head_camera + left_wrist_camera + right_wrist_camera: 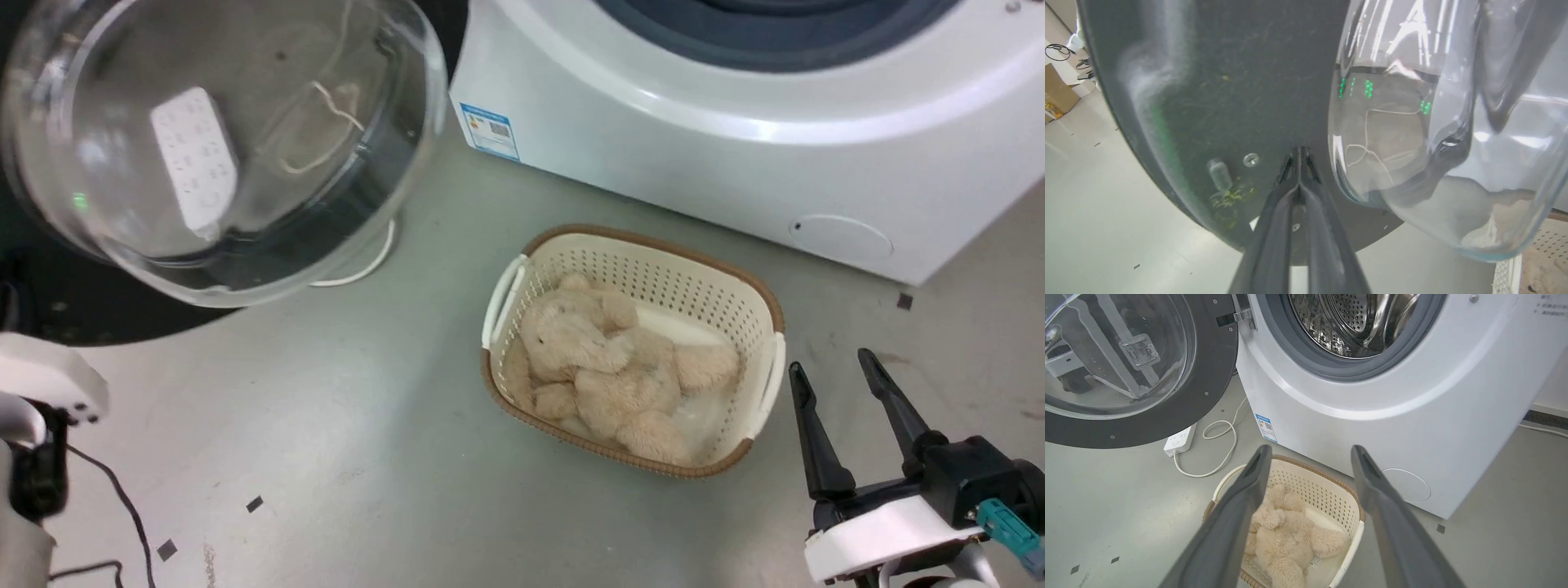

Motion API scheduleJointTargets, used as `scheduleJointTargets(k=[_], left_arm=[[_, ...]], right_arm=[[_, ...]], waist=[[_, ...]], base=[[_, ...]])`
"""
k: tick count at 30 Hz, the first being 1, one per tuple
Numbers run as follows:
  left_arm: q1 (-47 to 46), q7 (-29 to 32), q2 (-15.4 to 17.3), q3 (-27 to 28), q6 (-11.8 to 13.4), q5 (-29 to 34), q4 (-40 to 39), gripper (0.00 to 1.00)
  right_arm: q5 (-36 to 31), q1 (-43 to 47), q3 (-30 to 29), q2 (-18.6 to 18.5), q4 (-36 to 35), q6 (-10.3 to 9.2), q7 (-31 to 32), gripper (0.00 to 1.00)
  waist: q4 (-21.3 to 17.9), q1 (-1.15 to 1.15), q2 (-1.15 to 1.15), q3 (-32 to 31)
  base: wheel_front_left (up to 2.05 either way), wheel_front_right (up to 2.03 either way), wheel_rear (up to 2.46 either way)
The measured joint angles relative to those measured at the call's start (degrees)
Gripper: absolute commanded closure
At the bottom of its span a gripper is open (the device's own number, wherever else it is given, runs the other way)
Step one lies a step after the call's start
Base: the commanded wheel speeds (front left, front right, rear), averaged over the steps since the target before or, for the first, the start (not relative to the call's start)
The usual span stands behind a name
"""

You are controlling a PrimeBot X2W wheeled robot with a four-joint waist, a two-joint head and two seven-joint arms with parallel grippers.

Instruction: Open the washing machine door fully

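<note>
- right gripper (831,363): dark fingers spread wide, empty, beside perforated cream basket (678,273)
- left gripper (1299,153): fingers pinched together, tips against washing machine door (1229,81), scuffed black face beside the bulging clear glass
- door hangs open, left of glossy white washing machine (1412,396)

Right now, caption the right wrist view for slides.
Right tool open, facing basket holding plush toy; washing machine door swung open.

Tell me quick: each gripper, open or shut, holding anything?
Left gripper: shut, nothing between its fingers, tips at the washing machine door's black inner face.
Right gripper: open, holding nothing.
</note>
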Motion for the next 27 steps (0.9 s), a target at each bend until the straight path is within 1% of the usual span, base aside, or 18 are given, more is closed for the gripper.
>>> scheduleJointTargets(k=[2, 6, 9, 11, 15, 20, 24, 27], left_arm=[[-1.9, -1.3, 0.2, 0.0, -0.7, 0.0, 2.6, 1.0], [-3.4, -3.9, 0.3, -0.2, -1.3, 0.3, 6.2, 1.0], [-3.4, -5.7, 0.0, -0.9, -1.5, 1.3, 6.4, 1.0], [-3.3, -6.5, -0.7, -1.2, -1.7, 1.9, 5.0, 1.0], [-1.3, -7.2, -3.0, -1.4, -1.9, 3.0, -1.7, 1.0], [5.1, -7.2, -7.8, -1.3, -1.8, 4.6, -13.9, 1.0], [11.2, -7.3, -11.1, -3.0, -1.4, 6.2, -21.1, 1.0], [15.2, -7.3, -13.3, -5.0, -1.1, 7.1, -24.9, 1.0]], right_arm=[[0.0, -0.3, -0.1, -0.1, 0.0, 0.0, 0.0, 0.0], [0.0, -0.9, -0.6, -0.1, 0.3, 0.0, -0.1, 0.0], [0.0, -0.9, -1.0, -0.1, 0.9, 0.0, -0.6, 0.0], [0.0, -0.9, -1.4, -0.1, 1.4, 0.0, -1.0, 0.0], [0.1, -0.9, -2.9, 0.0, 1.9, 0.0, -2.1, 0.0], [0.1, -0.7, -5.1, 0.1, 2.0, 0.0, -2.9, 0.0], [0.0, -0.1, -5.6, 0.2, 1.3, 0.0, -3.1, 0.0], [0.0, 1.1, -5.8, 0.3, 0.4, 0.0, -3.2, 0.0]], waist=[[-0.5, 0.0, 0.0, 0.5], [-1.1, -0.01, 0.0, 0.0], [-1.3, -0.01, 0.0, -1.3], [-1.5, -0.01, 0.0, -2.4], [-2.0, -0.02, 0.0, -5.4], [-3.4, -0.03, 0.0, -9.6], [-5.4, -0.03, 0.0, -12.7], [-7.4, -0.03, 0.0, -14.5]], base=[[0.0, 0.0, 0.0], [0.0, 0.0, 0.0], [0.0, 0.0, 0.0], [0.0, 0.0, 0.0], [0.0, 0.0, 0.0], [0.0, 0.0, 0.0], [0.0, 0.0, 0.0], [0.0, 0.0, 0.0]])
